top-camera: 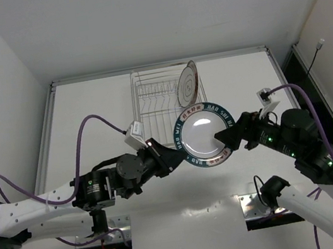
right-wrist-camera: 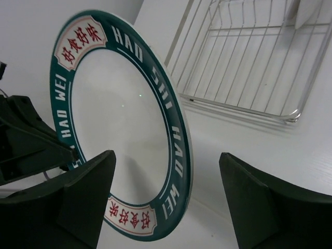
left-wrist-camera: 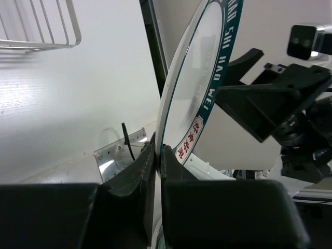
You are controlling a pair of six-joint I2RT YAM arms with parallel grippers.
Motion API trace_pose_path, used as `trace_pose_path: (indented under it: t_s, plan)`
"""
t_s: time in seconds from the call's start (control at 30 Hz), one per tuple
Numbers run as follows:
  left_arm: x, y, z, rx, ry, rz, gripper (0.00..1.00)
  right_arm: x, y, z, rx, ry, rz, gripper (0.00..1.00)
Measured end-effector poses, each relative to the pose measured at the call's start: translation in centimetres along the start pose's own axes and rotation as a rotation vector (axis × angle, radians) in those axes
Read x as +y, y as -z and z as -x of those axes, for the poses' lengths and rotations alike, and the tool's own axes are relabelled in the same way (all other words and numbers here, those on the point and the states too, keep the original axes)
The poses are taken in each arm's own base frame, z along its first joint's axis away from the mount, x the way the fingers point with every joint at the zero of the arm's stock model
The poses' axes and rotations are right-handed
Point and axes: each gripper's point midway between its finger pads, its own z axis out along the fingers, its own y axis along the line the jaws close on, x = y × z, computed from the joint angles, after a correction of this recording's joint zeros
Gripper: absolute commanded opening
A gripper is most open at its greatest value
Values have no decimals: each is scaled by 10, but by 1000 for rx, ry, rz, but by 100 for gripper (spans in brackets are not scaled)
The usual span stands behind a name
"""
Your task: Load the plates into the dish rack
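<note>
Teal-rimmed lettered plate (top-camera: 205,136) — airborne, tilted — before the wire rack (top-camera: 149,95); ringed plate (top-camera: 188,84) stands on edge inside.

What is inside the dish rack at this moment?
One ringed plate stands on edge at the dish rack's right side. In the top view, the held teal-rimmed plate covers the rack's near right corner, so that part is unseen.

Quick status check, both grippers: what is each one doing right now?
Left gripper: shut on the rim of the teal-rimmed plate.
Right gripper: open, straddling that plate's edge, not clamped.
</note>
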Motion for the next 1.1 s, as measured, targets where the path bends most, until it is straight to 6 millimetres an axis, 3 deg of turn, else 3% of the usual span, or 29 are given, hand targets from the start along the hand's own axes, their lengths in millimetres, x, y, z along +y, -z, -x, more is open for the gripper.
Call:
trace_pose_path:
  t_s: [0.07, 0.1, 0.17, 0.2, 0.3, 0.37, 0.47, 0.57, 0.67, 0.73, 0.8, 0.9, 1.1]
  plan:
    - [0, 0, 3, -7, -3, -1, 0, -1, -8, -8, 19, -4, 24, 58]
    - [0, 0, 4, -10, -3, 2, 0, -1, -11, -11, 25, -6, 36, 24]
    - [8, -1, 7, -25, -26, 28, 0, 4, -15, -12, 28, -36, 64, 0]
    - [20, -2, 10, -35, -41, 69, 1, 13, -14, -5, 4, -43, 101, 0]
    - [24, -6, 21, -67, -22, 83, 38, 29, -11, 12, -39, -19, 151, 0]
    - [29, -6, 24, -72, -31, 104, 58, 26, -19, 27, -50, 6, 90, 0]
    - [50, -6, 31, -83, -72, 203, 72, 12, -43, 58, -86, 24, -57, 0]
    - [68, -6, 41, -100, -119, 317, 75, -8, -70, 87, -132, 52, -223, 0]
    - [85, -2, 48, -114, -155, 400, 76, -36, -103, 102, -139, 89, -379, 0]
    - [94, 4, 52, -120, -177, 437, 80, -54, -123, 105, -129, 120, -470, 0]
    - [100, 10, 58, -133, -187, 459, 83, -77, -157, 100, -77, 157, -569, 0]
    - [103, 18, 72, -172, -189, 470, 83, -103, -192, 97, -33, 222, -689, 0]
    - [118, 27, 95, -233, -221, 536, 88, -124, -245, 102, -8, 344, -821, 0]
